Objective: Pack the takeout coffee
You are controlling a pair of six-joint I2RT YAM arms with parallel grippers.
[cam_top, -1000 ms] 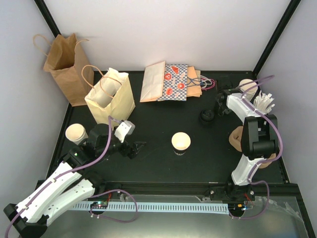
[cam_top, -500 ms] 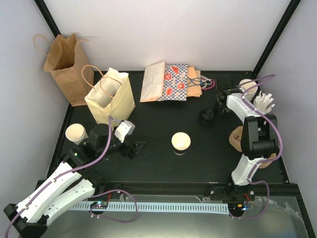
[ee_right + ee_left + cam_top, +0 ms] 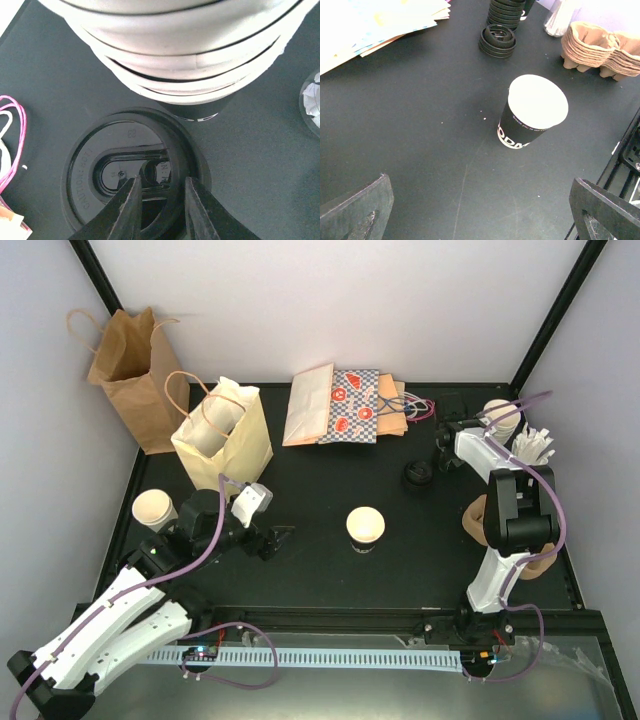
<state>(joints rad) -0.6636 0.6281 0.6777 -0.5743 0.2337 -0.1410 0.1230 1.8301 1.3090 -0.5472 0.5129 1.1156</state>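
Cup, white with a black sleeve, stands upright and uncapped mid-table, apart from everything else. Second cup sits at the left edge, near the cream bag. Cup stack is in the far right corner, just beside a black lid. Left gripper faces the middle cup, fingers spread wide, nothing between them. Right gripper is over the lid, fingers narrow; can't tell whether they pinch it.
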